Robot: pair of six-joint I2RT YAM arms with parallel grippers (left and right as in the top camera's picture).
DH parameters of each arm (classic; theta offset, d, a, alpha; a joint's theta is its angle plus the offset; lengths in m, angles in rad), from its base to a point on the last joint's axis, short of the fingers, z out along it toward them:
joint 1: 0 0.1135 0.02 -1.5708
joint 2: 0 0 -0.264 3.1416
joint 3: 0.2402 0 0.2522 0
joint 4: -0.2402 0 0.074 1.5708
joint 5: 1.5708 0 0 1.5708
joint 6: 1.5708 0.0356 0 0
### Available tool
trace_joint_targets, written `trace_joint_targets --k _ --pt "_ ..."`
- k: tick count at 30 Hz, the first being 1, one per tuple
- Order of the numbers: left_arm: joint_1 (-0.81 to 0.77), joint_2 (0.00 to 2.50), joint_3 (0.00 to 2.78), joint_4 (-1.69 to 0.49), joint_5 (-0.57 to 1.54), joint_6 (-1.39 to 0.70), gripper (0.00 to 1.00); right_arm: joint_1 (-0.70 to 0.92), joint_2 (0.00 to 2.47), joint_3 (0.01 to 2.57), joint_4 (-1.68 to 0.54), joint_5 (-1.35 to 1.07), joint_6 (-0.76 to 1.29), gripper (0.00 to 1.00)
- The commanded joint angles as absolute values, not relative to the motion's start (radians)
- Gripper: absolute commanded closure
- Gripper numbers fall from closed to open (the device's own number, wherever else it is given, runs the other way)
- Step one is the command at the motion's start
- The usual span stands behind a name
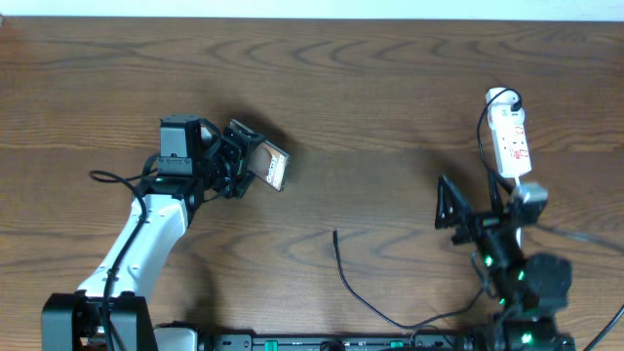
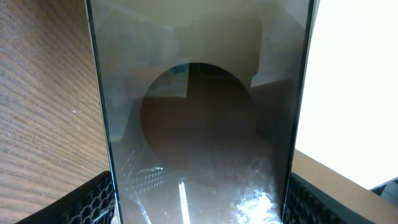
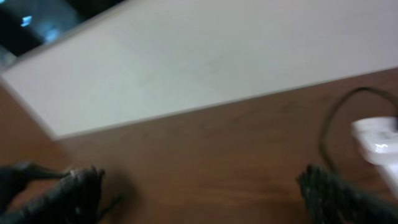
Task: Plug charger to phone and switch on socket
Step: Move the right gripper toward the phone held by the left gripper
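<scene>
Step in hand: phone presented, charger not yet picked up. The left gripper has the phone clamped across its width, jaws spread wide to fit it; in the left wrist view the glossy slab fills the gap between the fingers. The phone is left of centre on the table. Its long axis runs out along the gripper's reach, free end toward table centre and slightly toward the near edge (can't tell which end has the port, or whether it is off the wood). The right gripper is fully open and empty, pointing at the far edge just short of the socket, whose long axis runs near-to-far on the right side. The charger lies loose between the arms, apart from both, tip toward the far edge, cable trailing to the near edge. Next move, as I read it: right arm swings left and farther, toward the phone, and grips its free end to take it from the left gripper; then the charger tip gets lined up with the phone's long axis and pushed in. Socket switch after that.
</scene>
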State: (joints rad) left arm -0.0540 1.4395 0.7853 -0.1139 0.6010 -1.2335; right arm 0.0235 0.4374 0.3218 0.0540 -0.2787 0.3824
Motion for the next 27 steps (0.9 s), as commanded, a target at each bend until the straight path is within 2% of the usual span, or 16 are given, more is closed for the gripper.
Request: trace_joint_targets --k 1,7,13,21,27 --pt "-0.052 1.418 0.809 -0.107 0.609 -1.269 0.93 0.019 0.664 0.523 -0.011 -0.465 0.396 0.01" --pt "-0.052 1.418 0.809 -0.097 0.599 -1.337 0.93 0.022 1.068 0.823 -0.177 -0.757 0.411 0.01" --pt "-0.081 1.418 0.809 -0.096 0.525 -1.44 0.93 0.08 1.421 0.991 -0.159 -0.995 0.411 0.01" --pt "-0.182 1.418 0.809 -0.081 0.456 -1.48 0.93 0.199 1.634 1.002 0.053 -1.065 0.416 0.01" --pt "-0.237 1.418 0.809 -0.059 0.41 -1.491 0.93 0.264 1.656 1.0 0.07 -1.045 0.346 0.01"
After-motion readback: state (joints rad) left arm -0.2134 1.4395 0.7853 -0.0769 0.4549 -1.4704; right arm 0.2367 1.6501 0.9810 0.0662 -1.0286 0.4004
